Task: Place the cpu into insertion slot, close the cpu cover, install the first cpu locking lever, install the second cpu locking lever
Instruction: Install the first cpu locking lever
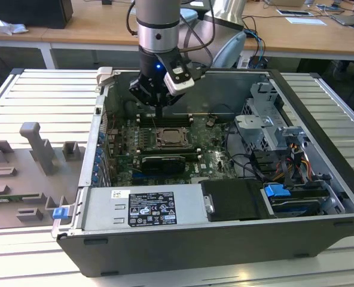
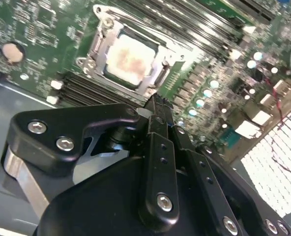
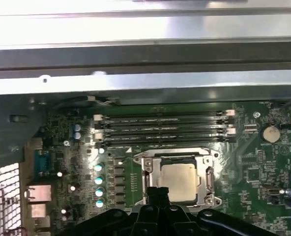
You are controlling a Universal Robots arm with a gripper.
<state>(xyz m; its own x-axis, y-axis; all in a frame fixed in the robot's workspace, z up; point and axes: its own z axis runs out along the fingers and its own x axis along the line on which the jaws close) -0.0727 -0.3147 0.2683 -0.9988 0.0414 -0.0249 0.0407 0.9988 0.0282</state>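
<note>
Closed and empty, the gripper (image 2: 154,102) hovers beside the cpu (image 2: 130,60), seated mid circuit board (image 2: 27,29); likely light, stiff, fragile, best gripped by its edges.

Behind, long wooden desks (image 1: 105,27) on white legs (papers (image 1: 305,20) scattered at the exterior view's right); underneath everything, a slatted pale metal tabletop (image 1: 39,95).

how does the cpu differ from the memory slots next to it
The cpu is a pale silver square; the memory slots are long, narrow and dark. The cpu is a single piece lying flat, ringed by the silvery cpu cover; the memory slots are several parallel strips side by side. Both sit on the green circuit board.
</note>
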